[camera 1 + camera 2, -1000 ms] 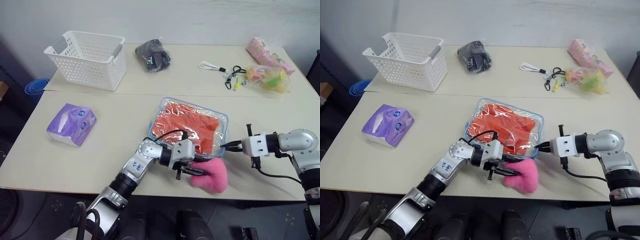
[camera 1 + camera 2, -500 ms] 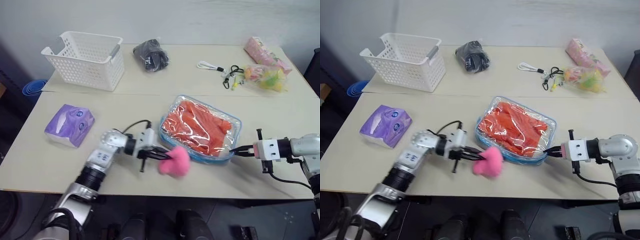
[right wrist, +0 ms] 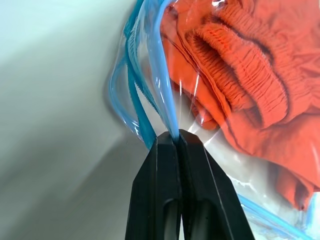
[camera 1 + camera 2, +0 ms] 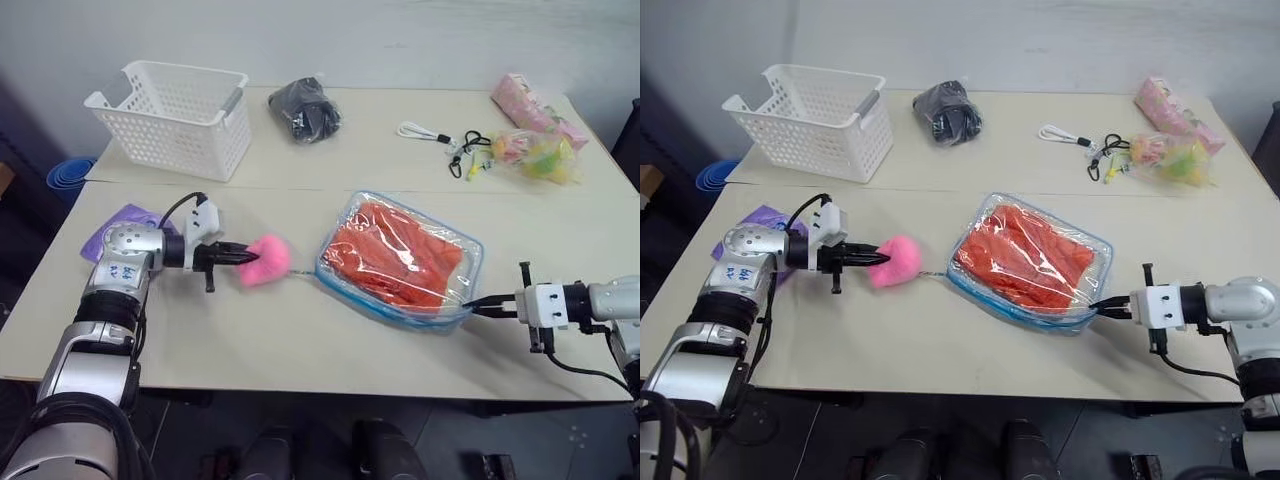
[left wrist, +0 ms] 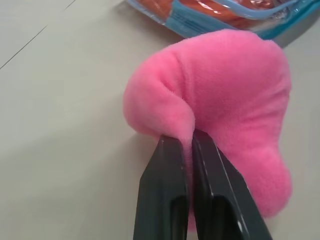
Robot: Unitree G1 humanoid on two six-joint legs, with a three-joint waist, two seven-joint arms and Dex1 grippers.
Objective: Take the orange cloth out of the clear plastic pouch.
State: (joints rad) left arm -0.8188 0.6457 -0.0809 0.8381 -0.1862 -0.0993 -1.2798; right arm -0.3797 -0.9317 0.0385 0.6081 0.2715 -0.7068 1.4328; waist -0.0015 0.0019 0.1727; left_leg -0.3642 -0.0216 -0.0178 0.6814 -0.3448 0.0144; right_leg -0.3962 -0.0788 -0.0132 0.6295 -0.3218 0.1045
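Pouch opening – zip stage, cloth inside.
Clear plastic pouch (image 4: 400,262) mid-table, long axis diagonal; orange cloth (image 4: 395,255) within. Right gripper (image 4: 480,308) nearer, pinching pouch's front-right corner. Left gripper (image 4: 238,256) pinching pink plush (image 4: 264,260), pouch's left.

The pouch (image 4: 400,262) lay mid-surface (image 4: 280,340) with the cloth (image 4: 395,255) inside; the plush toy (image 4: 264,260) sat just left of it, the basket (image 4: 175,118) behind at far left.
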